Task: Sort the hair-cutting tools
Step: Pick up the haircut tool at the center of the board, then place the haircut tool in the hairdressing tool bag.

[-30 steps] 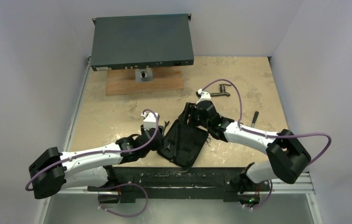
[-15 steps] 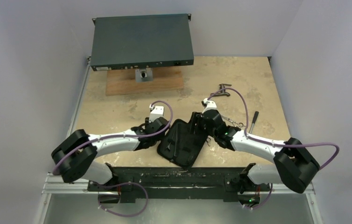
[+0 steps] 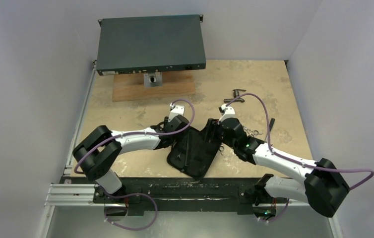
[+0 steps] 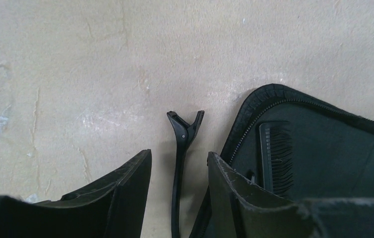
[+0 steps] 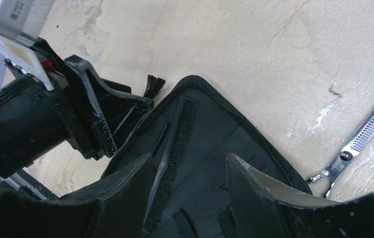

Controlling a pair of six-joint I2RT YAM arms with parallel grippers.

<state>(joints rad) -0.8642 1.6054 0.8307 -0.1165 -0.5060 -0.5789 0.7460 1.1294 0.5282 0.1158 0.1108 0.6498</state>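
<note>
Left gripper (image 4: pixel 179 153), swung in to the left edge of the case (image 4: pixel 324 148), now straddles the clip (image 4: pixel 180 148) on the table (image 4: pixel 76 74), jaws spread, poised to pinch; right gripper (image 5: pixel 189 157) hovers spread above the case.

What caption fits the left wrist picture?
Open left gripper brackets a thin black hair clip beside a black zippered case holding a black toothed comb.

Light: bright and even, falling from overhead on the table (image 3: pixel 125 124).
Shadows: faint and soft-edged.
Glare: a mild sheen lay on the scissors (image 5: pixel 368 130) blades.
Focus: wrist views were sharp on the table, soft along their bottom edges.
Dark areas: the black case (image 5: pixel 215 139) showed little detail.
</note>
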